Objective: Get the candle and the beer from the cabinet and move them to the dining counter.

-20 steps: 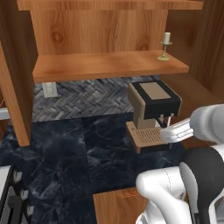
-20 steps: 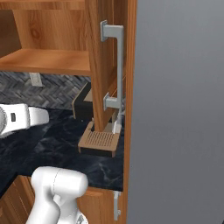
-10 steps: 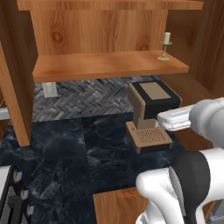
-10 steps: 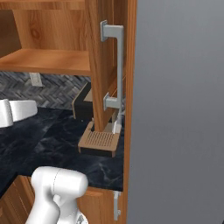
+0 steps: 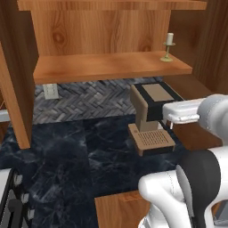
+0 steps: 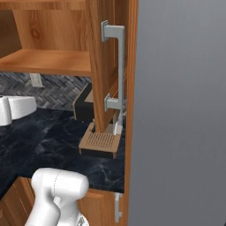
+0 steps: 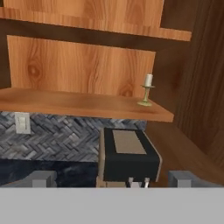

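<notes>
The candle (image 5: pixel 168 45) (image 7: pixel 147 89), cream on a small brass holder, stands at the right end of the lower shelf in the open wooden cabinet (image 5: pixel 107 67) (image 7: pixel 70 103). My gripper (image 7: pixel 113 179) hangs below and in front of that shelf, just to the right of the coffee machine, facing the cabinet. Its fingertips (image 7: pixel 41 178) stand far apart with nothing between them, so it is open. My white hand (image 5: pixel 182 111) sits at the right, just beside the machine. The beer and the dining counter are out of view.
A brown and black coffee machine (image 5: pixel 150 116) (image 6: pixel 99 132) stands on the dark marble kitchen counter (image 5: pixel 80 151) under the shelf. The open cabinet door with its silver bar handle (image 6: pixel 119 66) hangs at the right. A wall outlet (image 5: pixel 50 91) sits on the tiled backsplash.
My hand has lifted a little and drawn to the right beside the coffee machine. The gripper stayed open. The candle has not moved.
</notes>
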Controlling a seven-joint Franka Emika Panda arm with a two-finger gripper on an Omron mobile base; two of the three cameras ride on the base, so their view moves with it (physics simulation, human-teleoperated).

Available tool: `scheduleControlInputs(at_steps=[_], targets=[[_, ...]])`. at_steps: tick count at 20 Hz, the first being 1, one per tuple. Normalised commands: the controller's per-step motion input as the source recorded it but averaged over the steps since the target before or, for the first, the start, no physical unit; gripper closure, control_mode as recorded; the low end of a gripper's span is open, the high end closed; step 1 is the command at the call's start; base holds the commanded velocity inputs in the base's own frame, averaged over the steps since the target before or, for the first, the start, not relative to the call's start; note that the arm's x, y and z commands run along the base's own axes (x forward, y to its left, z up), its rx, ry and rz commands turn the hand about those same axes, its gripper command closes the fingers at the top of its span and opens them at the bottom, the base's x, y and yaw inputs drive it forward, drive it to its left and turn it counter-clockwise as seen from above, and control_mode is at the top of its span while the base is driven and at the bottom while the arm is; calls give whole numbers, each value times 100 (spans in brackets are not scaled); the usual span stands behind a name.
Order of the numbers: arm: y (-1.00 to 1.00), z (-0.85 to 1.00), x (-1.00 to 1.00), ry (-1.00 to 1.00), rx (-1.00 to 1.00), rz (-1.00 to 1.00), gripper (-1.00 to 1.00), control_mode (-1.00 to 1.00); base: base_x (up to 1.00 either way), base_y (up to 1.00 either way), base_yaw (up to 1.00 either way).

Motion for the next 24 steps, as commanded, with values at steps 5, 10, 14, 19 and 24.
scheduleControlInputs(at_steps=[5,10,14,19,24], targets=[[-5,20,-1,0,9,0,-100,-100,0,0,0],[0,15,6,0,0,0,-100,-100,0,0,0],[0,11,27,7,0,-1,-100,-100,0,0,0],[0,7,39,28,0,-17,-100,-100,0,0,0],[0,4,50,16,0,-19,-100,-100,0,0,0]])
